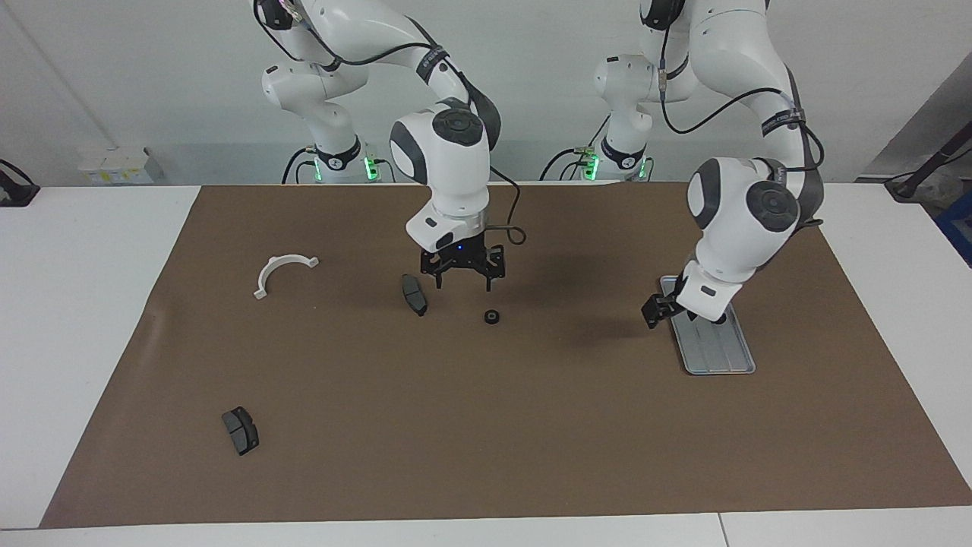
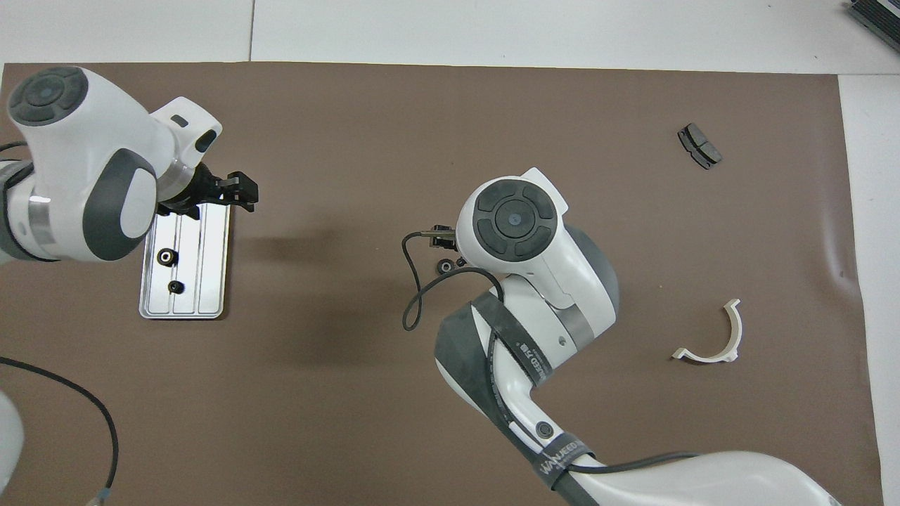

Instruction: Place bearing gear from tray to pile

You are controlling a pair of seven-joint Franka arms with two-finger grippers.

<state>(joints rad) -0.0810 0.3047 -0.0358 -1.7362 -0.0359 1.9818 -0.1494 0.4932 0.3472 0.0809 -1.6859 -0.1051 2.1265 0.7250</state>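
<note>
The silver grooved tray [image 1: 717, 351] lies at the left arm's end of the mat. In the overhead view the tray [image 2: 211, 281] holds two small black bearing gears [image 2: 166, 256] [image 2: 175, 286]; in the facing view the left arm hides them. My left gripper [image 1: 657, 311] hangs over the tray's edge toward the middle of the table, and it also shows in the overhead view [image 2: 235, 191]. My right gripper [image 1: 465, 282] is open and empty, well above the mat. One black bearing gear [image 1: 493, 317] lies on the mat below it, also seen from overhead [image 2: 444, 267].
The pile is scattered. A dark brake pad [image 1: 414, 294] lies beside the right gripper. A white semicircular bracket [image 1: 282, 272] [image 2: 714, 337] lies toward the right arm's end. A second brake pad [image 1: 241, 430] [image 2: 699, 145] lies farther from the robots.
</note>
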